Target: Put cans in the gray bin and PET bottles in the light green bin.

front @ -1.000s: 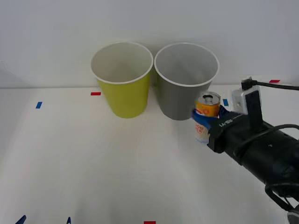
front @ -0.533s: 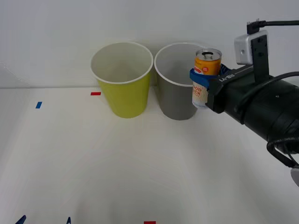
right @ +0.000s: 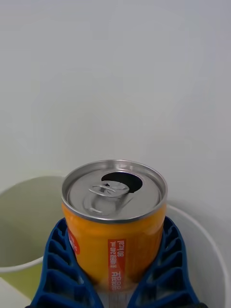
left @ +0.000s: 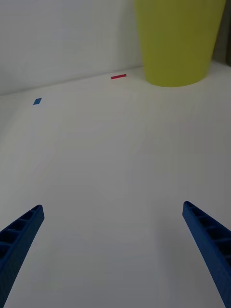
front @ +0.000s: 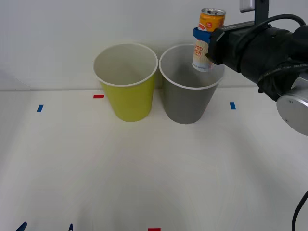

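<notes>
My right gripper (front: 202, 39) is shut on the orange, yellow and white can (front: 208, 38), holding it upright in the air over the right rim of the gray bin (front: 188, 98). In the right wrist view the can (right: 114, 226) sits between the blue fingers (right: 60, 264), its silver top with an opened pull-tab facing up. The light green bin (front: 127, 96) stands just left of the gray one, seen from the left wrist as a lime wall (left: 178, 41). My left gripper (left: 113, 250) hangs open low over the bare table near its front left.
Both bins stand side by side at the back of the white table (front: 144, 173), close to the wall. Small red tape marks (front: 98, 96) and blue tape marks (front: 40, 108) dot the tabletop. The right arm's black body (front: 262, 45) reaches in from the right.
The right gripper has lifted the can from beside the gray bin up and slightly left, until it hangs above the bin's rim. The left arm has not moved.
</notes>
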Available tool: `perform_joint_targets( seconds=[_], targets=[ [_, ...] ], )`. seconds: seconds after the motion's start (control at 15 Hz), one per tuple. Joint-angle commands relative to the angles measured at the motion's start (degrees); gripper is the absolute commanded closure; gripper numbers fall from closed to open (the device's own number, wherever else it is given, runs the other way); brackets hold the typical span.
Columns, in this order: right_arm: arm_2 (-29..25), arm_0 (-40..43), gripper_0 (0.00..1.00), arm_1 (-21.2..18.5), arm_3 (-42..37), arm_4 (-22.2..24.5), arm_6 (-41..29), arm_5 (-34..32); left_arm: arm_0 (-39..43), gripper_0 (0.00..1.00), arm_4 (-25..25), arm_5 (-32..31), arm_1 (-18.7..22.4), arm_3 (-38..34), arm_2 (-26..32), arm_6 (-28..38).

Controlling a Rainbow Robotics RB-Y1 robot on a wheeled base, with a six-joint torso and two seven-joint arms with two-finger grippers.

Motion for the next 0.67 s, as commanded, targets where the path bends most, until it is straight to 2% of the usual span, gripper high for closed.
perform_joint_targets(
  seconds=[0.07,0.47,0.67],
  targets=[
    [1.35,-4.48,1.0,1.8,8.26,-2.08,0.75,-5.02,0.0,0.0,0.0,0.0,0.0,0.0,0.0,0.0],
    [7.07,-9.93,1.0,2.33,22.32,1.96,1.72,-17.15,0.0,0.0,0.0,0.0,0.0,0.0,0.0,0.0],
    [7.33,-10.72,1.0,2.33,23.9,3.1,1.98,-17.76,0.0,0.0,0.0,0.0,0.0,0.0,0.0,0.0]
  ],
)
